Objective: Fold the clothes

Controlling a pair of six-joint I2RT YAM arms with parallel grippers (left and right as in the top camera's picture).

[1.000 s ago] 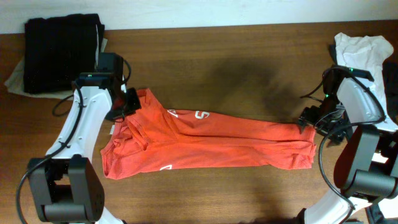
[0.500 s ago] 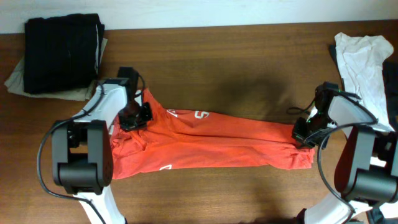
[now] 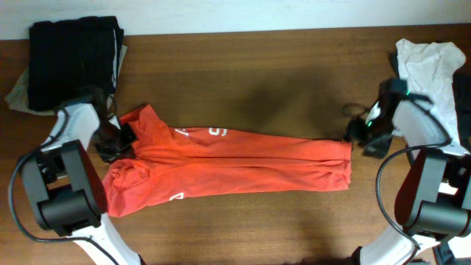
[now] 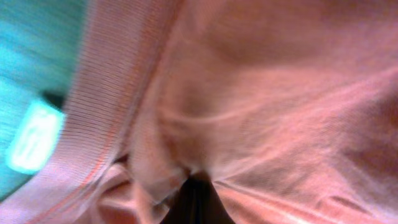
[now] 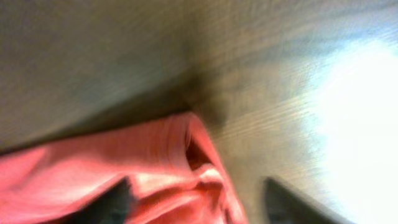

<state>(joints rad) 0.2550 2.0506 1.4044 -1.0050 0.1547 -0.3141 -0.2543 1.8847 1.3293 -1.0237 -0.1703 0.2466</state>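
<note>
The clothes, a red-orange T-shirt (image 3: 235,165), lie stretched out left to right across the wooden table, with white lettering (image 3: 199,133) showing on the upper fold. My left gripper (image 3: 121,137) is shut on the shirt's left end near the ribbed collar (image 4: 106,118); the cloth fills the left wrist view and bunches into the dark jaws (image 4: 196,202). My right gripper (image 3: 362,137) stands open just off the shirt's right end. In the right wrist view its dark fingertips (image 5: 115,199) are partly apart, and the shirt's hem (image 5: 186,155) lies loose between them.
A folded black garment (image 3: 73,59) on a beige cloth sits at the back left corner. A crumpled white cloth (image 3: 430,66) lies at the back right, close behind my right arm. Bare brown table (image 3: 257,81) runs behind the shirt.
The left gripper has pulled the shirt's left end further left, and the whole shirt slid that way. The right gripper has let go of the right end and opened.
</note>
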